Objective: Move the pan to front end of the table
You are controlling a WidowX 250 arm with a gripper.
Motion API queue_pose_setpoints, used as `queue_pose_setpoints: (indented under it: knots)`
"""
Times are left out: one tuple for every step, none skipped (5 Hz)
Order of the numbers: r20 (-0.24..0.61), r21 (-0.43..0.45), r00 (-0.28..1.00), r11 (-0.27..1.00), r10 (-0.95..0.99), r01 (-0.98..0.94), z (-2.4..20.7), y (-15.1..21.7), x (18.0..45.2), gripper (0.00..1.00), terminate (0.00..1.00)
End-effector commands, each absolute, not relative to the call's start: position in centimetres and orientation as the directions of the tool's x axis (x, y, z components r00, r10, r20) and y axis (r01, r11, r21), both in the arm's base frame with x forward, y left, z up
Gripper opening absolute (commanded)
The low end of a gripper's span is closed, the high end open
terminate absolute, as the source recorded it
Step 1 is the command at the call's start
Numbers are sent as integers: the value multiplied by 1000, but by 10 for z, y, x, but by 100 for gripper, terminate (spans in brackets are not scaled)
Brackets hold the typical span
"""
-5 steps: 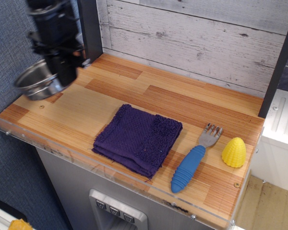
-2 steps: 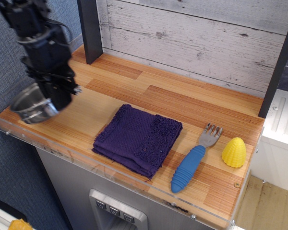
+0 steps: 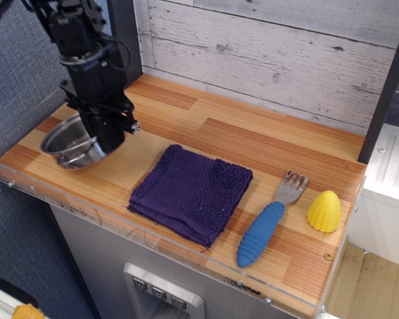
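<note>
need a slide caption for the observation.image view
Robot gripper holds the steel pan over the table beside a purple cloth.

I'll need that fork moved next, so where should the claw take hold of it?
Grip the fork by its thick blue ribbed handle, coming from above with the jaws across its width. It lies flat, tines toward the wall; the handle is the bulkiest part and has bare table either side.

Black boxy arm segments, thin black cables along the side, black gripper (image 3: 101, 138) with small silvery screw
</note>
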State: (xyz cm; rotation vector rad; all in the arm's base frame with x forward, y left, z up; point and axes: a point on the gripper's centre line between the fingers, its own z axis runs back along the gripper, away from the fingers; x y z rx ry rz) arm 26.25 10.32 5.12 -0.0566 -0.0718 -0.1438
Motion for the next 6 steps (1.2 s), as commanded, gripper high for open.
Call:
queue_pose_setpoints:
  knots:
    - [59,-24,990,991,-131,133,41,111,267,0,0]
    - [8,-57,994,993,-107,107,23,116,259,0,0]
    - [-20,-56,991,990,-133,132,15,109,255,0,0]
    - [-27,-63,988,987,-150,148,12,101,253,0,0]
    - [-28,-63,988,987,-149,147,12,100,252,0,0]
    - [-31,-70,990,988,-137,134,14,101,253,100,0]
